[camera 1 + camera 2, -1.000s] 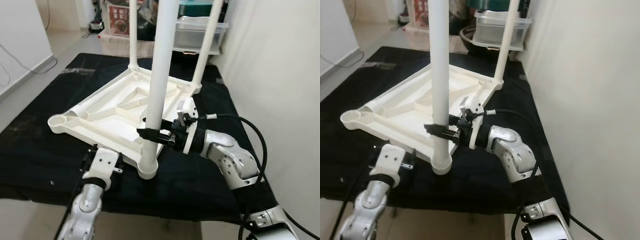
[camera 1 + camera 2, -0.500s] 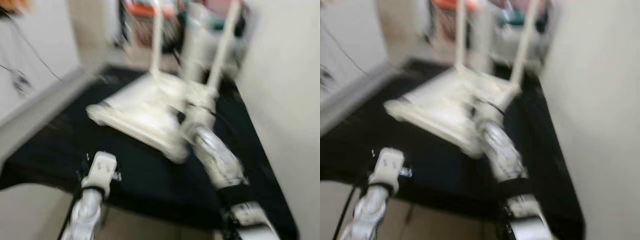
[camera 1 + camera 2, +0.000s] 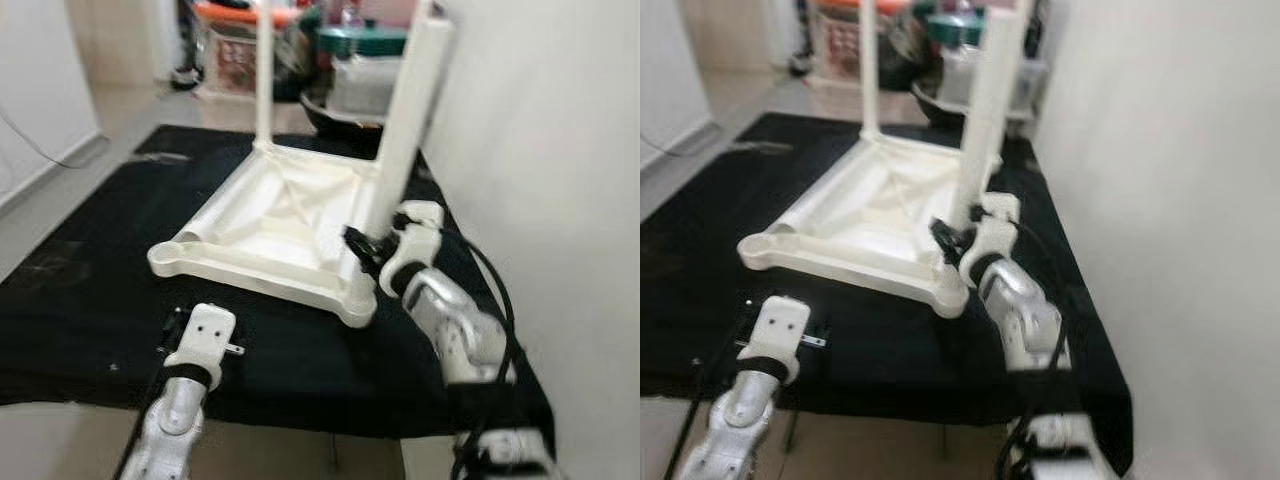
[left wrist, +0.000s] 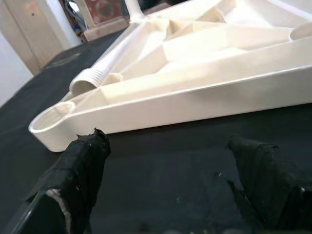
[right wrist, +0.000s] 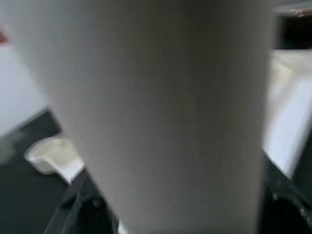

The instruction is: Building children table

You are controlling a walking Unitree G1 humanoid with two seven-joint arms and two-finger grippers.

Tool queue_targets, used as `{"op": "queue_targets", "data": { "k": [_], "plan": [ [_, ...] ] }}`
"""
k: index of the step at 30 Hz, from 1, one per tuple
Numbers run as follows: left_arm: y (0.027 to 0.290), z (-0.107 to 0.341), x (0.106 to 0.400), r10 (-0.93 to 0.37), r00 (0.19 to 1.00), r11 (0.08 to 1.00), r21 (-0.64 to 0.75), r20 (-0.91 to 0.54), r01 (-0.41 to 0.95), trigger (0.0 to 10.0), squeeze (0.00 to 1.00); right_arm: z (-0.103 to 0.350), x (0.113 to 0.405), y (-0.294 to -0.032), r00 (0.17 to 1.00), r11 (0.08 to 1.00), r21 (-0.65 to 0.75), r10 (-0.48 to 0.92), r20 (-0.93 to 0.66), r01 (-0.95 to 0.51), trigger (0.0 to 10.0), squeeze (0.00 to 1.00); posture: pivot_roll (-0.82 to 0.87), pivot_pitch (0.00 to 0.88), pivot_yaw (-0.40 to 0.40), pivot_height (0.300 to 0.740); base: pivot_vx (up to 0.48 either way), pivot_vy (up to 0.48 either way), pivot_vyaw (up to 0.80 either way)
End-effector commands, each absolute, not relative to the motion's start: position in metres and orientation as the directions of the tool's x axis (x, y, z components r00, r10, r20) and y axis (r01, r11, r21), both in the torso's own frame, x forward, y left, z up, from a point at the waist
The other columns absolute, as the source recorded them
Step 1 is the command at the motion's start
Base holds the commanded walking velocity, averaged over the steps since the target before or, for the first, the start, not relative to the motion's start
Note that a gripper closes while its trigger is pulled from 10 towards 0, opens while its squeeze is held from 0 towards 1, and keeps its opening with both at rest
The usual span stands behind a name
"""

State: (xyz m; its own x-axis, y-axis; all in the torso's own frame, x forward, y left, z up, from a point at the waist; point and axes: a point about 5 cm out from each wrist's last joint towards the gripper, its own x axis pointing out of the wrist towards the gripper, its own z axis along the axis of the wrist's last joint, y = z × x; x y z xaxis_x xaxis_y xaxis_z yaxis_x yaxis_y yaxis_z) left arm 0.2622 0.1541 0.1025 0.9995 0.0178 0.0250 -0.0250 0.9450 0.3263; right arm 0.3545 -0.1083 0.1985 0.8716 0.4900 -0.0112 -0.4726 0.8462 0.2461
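Left jaws (image 4: 170, 180): spread wide, empty, just before tabletop (image 3: 270, 225).
Right jaws (image 3: 362, 250): clamped round white leg (image 3: 400, 130).
Tabletop: upside down on black counter (image 3: 90, 290).

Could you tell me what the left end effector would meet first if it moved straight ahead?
Most likely the near side rail of the upturned white plastic tabletop, across a bare strip of black cloth; the left end effector is open.
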Motion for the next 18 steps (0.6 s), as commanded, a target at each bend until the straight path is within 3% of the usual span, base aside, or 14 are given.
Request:
{"op": "queue_targets", "data": {
  "k": [1,2,3,4,6,8,9,10,11,12,15,16,17,18],
  "plan": [
    [0.156,0.101,0.261,0.023,1.0,0.943,0.33,0.019,-0.028,10.0,0.0,0.206,0.356,-0.097,0.805,0.772,0.257,0.593,0.037,-0.581,10.0,0.0,0.05,0.0,-0.094,0.74,0.0,0.0,0.0],
    [0.156,0.101,0.261,0.023,1.0,0.943,0.33,0.019,-0.028,10.0,0.0,0.206,0.356,-0.097,0.805,0.772,0.257,0.593,0.037,-0.581,10.0,0.0,0.05,0.0,-0.094,0.74,0.0,0.0,0.0],
    [0.157,0.101,0.263,0.025,0.999,0.943,0.33,0.021,-0.031,10.0,0.0,0.217,0.355,-0.091,0.667,0.653,0.137,0.737,0.114,-0.745,10.0,0.0,0.05,0.0,-0.089,0.74,0.0,0.0,0.0],
    [0.157,0.101,0.263,0.025,0.999,0.943,0.33,0.021,-0.031,10.0,0.0,0.217,0.355,-0.091,0.667,0.653,0.137,0.737,0.114,-0.745,10.0,0.0,0.05,0.0,-0.089,0.74,0.0,0.0,0.0],
    [0.156,0.101,0.264,0.022,1.0,0.943,0.331,0.023,-0.028,10.0,0.0,0.218,0.344,-0.081,0.468,0.463,0.066,0.876,0.115,-0.884,10.0,0.0,0.06,0.0,-0.093,0.74,0.0,0.0,0.0],
    [0.155,0.101,0.264,0.02,1.0,0.943,0.332,0.024,-0.027,10.0,0.0,0.214,0.336,-0.077,0.374,0.371,0.052,0.922,0.099,-0.927,10.0,0.0,0.06,0.0,-0.093,0.74,0.0,0.0,0.0],
    [0.155,0.101,0.264,0.02,1.0,0.943,0.332,0.024,-0.027,10.0,0.0,0.214,0.336,-0.077,0.374,0.371,0.052,0.922,0.099,-0.927,10.0,0.0,0.06,0.0,-0.093,0.74,0.0,0.0,0.0],
    [0.156,0.101,0.264,0.022,0.999,0.943,0.332,0.025,-0.029,10.0,0.0,0.206,0.323,-0.074,0.255,0.252,0.049,0.964,0.081,-0.967,4.5,0.0,0.06,0.0,-0.1,0.74,0.0,0.0,0.0],
    [0.156,0.101,0.264,0.023,0.999,0.943,0.332,0.026,-0.031,10.0,0.0,0.197,0.312,-0.072,0.174,0.171,0.059,0.983,0.057,-0.984,1.9,0.0,0.06,0.0,-0.099,0.74,0.0,0.0,0.0],
    [0.156,0.101,0.263,0.025,0.999,0.943,0.332,0.026,-0.032,10.0,0.0,0.187,0.303,-0.073,0.131,0.129,0.065,0.991,0.032,-0.99,0.5,0.0,0.06,0.0,-0.097,0.74,0.0,0.0,0.0],
    [0.157,0.101,0.263,0.025,0.999,0.943,0.332,0.025,-0.032,10.0,0.0,0.18,0.298,-0.073,0.108,0.107,0.071,0.994,0.019,-0.992,0.0,0.0,0.06,0.0,-0.092,0.74,0.0,0.0,0.0],
    [0.156,0.1,0.262,0.024,0.999,0.943,0.332,0.022,-0.03,10.0,0.0,0.175,0.302,-0.074,0.183,0.18,0.1,0.983,0.02,-0.978,0.0,0.0,0.05,0.0,-0.087,0.74,0.0,0.0,0.0],
    [0.156,0.1,0.262,0.024,0.999,0.943,0.332,0.022,-0.03,10.0,0.0,0.175,0.302,-0.074,0.183,0.18,0.1,0.983,0.02,-0.978,0.0,0.0,0.05,0.0,-0.087,0.74,0.0,0.0,0.0],
    [0.155,0.1,0.261,0.021,1.0,0.943,0.331,0.019,-0.026,10.0,0.0,0.169,0.316,-0.076,0.381,0.38,0.095,0.925,-0.014,-0.92,0.0,0.0,0.05,0.0,-0.086,0.74,0.0,0.0,0.0]
  ]
}}
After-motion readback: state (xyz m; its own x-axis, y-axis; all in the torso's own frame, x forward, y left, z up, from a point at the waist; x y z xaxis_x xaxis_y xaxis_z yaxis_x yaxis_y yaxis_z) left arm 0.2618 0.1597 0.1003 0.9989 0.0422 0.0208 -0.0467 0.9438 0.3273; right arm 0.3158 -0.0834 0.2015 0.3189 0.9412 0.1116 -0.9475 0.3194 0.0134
